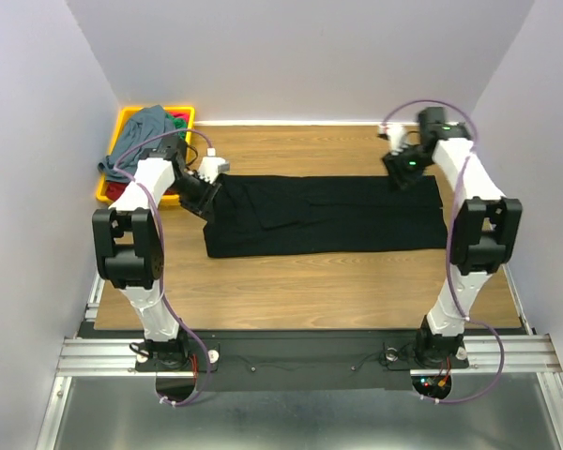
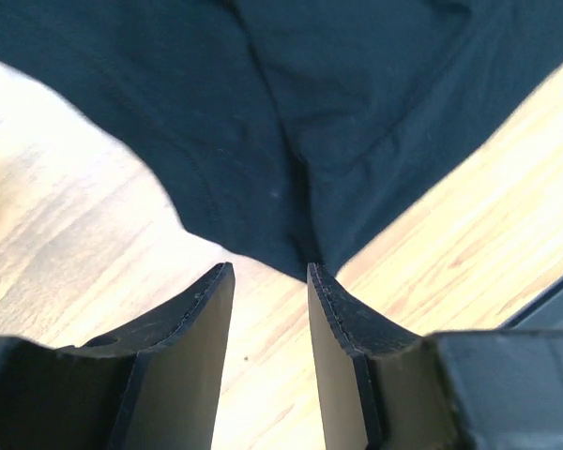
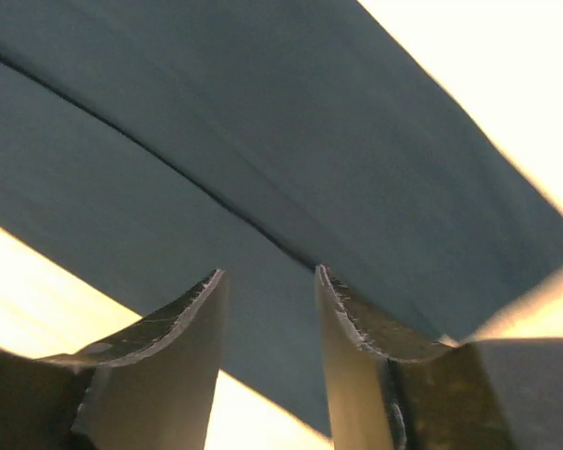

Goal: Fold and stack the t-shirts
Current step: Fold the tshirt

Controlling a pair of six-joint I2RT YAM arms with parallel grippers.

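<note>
The black t-shirt (image 1: 328, 216) lies flat on the wooden table, folded into a long strip running left to right. My left gripper (image 1: 205, 199) is at its left end, open. In the left wrist view the left gripper (image 2: 269, 269) has bare wood between its fingers, and a point of the black cloth (image 2: 310, 94) lies just past the tips. My right gripper (image 1: 405, 173) is over the strip's far right corner. It (image 3: 269, 272) is open above the cloth (image 3: 263, 141), with a fold line running between the tips. A grey-blue t-shirt (image 1: 136, 136) is heaped in the tray, with a red one (image 1: 180, 119) beside it.
A yellow tray (image 1: 127, 117) stands at the table's back left corner, just behind the left arm. White walls close in the table on the left, back and right. Bare wood shows in front of the black strip.
</note>
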